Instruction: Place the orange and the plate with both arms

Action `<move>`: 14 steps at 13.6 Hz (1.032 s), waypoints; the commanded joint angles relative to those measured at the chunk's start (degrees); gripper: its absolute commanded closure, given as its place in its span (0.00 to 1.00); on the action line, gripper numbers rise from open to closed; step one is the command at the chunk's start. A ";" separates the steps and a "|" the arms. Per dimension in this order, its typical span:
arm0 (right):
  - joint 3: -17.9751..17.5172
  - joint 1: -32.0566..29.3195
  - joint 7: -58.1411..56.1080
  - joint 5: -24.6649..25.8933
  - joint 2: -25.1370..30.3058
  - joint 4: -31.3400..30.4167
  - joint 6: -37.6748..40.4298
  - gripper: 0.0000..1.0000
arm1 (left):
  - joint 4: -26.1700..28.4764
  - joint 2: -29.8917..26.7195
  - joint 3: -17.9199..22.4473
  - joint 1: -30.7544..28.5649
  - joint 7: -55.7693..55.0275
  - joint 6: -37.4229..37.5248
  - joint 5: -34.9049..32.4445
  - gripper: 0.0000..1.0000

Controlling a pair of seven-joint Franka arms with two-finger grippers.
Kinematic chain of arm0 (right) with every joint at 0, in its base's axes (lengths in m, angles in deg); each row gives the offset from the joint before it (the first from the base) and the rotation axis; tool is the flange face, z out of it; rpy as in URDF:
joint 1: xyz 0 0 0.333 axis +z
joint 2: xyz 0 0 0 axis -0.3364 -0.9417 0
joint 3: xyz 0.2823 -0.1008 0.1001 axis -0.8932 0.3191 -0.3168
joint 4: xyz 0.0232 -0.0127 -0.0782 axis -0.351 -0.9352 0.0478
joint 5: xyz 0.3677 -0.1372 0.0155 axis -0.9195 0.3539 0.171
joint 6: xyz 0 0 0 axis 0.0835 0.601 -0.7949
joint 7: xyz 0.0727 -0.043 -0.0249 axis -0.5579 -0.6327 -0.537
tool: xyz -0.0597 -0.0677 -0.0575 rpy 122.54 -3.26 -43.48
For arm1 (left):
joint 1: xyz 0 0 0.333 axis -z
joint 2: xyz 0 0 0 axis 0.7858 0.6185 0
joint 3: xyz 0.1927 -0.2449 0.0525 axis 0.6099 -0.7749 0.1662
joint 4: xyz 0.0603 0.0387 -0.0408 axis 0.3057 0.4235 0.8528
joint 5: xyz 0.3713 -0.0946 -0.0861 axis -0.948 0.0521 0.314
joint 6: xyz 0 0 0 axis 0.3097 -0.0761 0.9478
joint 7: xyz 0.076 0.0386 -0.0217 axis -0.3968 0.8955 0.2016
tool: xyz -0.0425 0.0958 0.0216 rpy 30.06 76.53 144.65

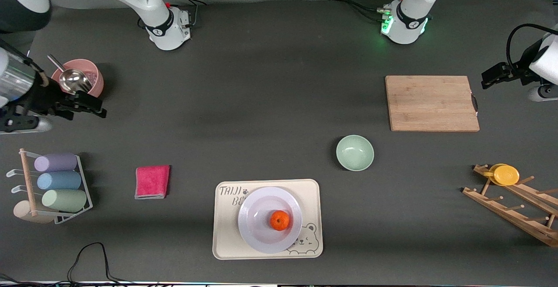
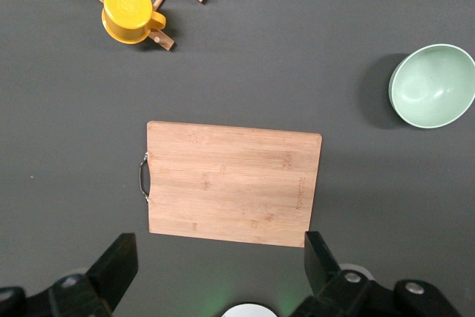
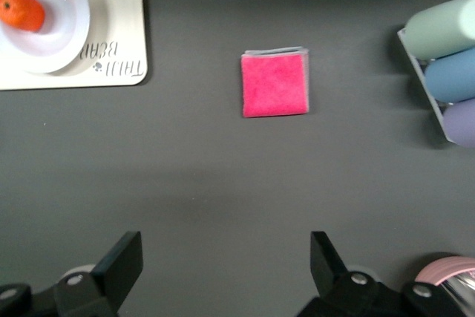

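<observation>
**Orange on the plate, both claws spread and clear**

Starting at the worktop edge nearest the front camera, we find the cream tray (image 1: pixel 226 234) about midway along it, and on that tray sits the plate (image 1: pixel 261 230). The orange (image 1: pixel 279 220) rests in the plate's shallow well, a little toward the left arm's end of it. The right wrist view shows the same stack, orange (image 3: pixel 22 11) on plate (image 3: pixel 59 42) on tray (image 3: pixel 111 50).

Toward the right arm's end, a folded pink cloth (image 1: pixel 152 182) lies flat, and at that end's edge a wire rack (image 1: pixel 83 182) holds pastel cups on their sides. Toward the left arm's end, near the corner, a wooden peg rack (image 1: pixel 514 208) carries a yellow cup (image 1: pixel 505 175).

A little farther from the front camera than the tray, we see the pale green bowl (image 1: pixel 355 152), upright and standing alone. Farther again lies the wooden cutting board (image 1: pixel 431 103), flat on the worktop at the left arm's end.

The left claw (image 1: pixel 488 79) hangs over the worktop edge just beside the board; in its wrist view its claw (image 2: pixel 219 269) is spread wide with nothing between the fingers. The right claw (image 1: pixel 98 108) hovers at the right arm's edge just beside a pink bowl (image 1: pixel 93 80) holding a metal scoop (image 1: pixel 72 80); its wrist view shows this claw (image 3: pixel 226 261) also spread and empty.
</observation>
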 commanded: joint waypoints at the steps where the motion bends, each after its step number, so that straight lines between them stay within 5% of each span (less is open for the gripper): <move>1: -0.04 0.81 0.92 1.45 1.10 -0.40 -0.19 0.00 | 0.37 -0.51 -1.10 -1.14 0.12 0.15 0.04 0.00; 3: -3.45 -3.20 0.92 1.45 1.19 -0.66 -0.02 0.00 | 0.37 -0.42 -1.10 -0.96 -0.14 -0.29 0.21 0.00; 5: -11.79 -10.41 0.74 3.28 1.89 -0.84 0.77 0.00 | 0.28 -0.33 -1.10 -0.53 -0.05 -0.55 0.21 0.00; 8: -19.01 -16.22 1.00 6.11 3.38 -1.98 0.86 0.00 | -0.68 0.28 -1.01 -0.52 -0.49 -0.29 0.21 0.00; 14: -18.33 -16.32 1.00 5.41 3.38 -4.70 -2.65 0.00 | -0.86 0.37 -1.01 -0.52 -0.67 0.41 0.04 0.00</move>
